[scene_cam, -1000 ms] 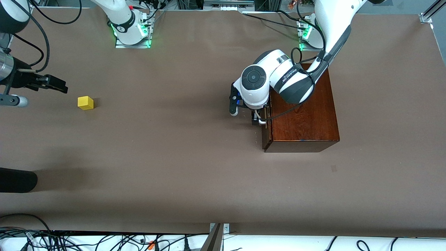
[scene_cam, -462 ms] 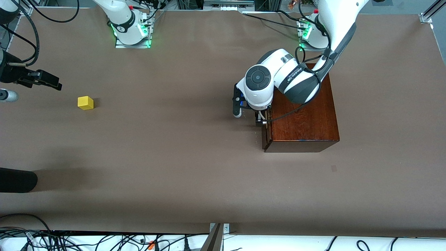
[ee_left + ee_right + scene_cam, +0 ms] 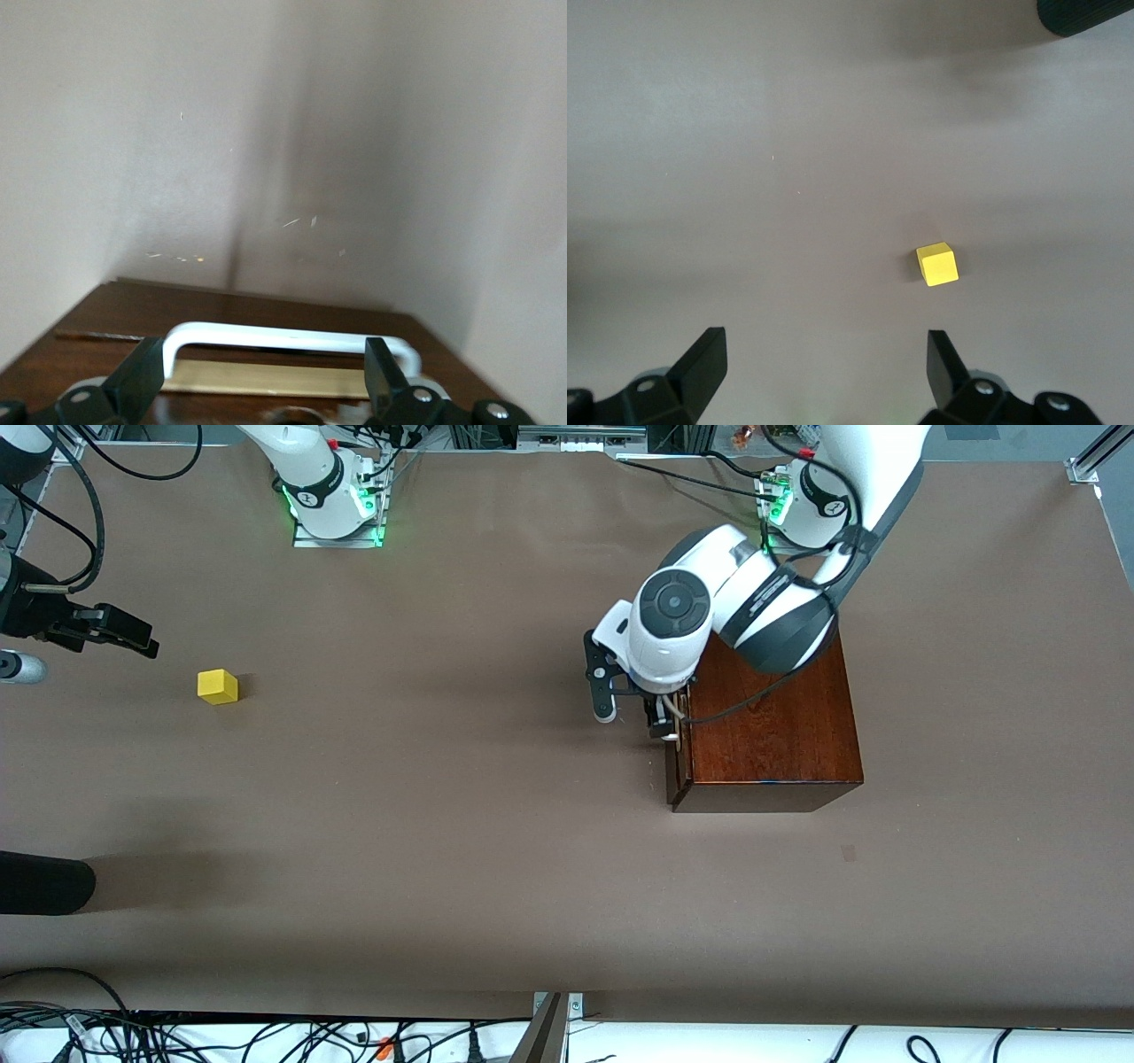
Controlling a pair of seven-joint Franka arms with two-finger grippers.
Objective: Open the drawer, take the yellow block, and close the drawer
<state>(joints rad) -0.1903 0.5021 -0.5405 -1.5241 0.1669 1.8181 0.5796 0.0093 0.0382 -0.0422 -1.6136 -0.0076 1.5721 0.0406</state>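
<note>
Left claw (image 3: 663,724), jaws apart, has lifted off the drawer (image 3: 679,755) handle (image 3: 292,341); drawer looks shut. Right claw (image 3: 106,631), apart, waits over counter (image 3: 443,824) edge, 11 o'clock of yellow block (image 3: 217,686). Task prob. done.

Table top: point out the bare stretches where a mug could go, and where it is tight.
Widest bare stretch of the table: between the yellow block and the wooden box, down to the nearest edge. Also bare: from the box toward the left arm's end. Crowded: in front of the drawer, where the left tool, open, sits at the white handle. The right tool waits, open.
</note>
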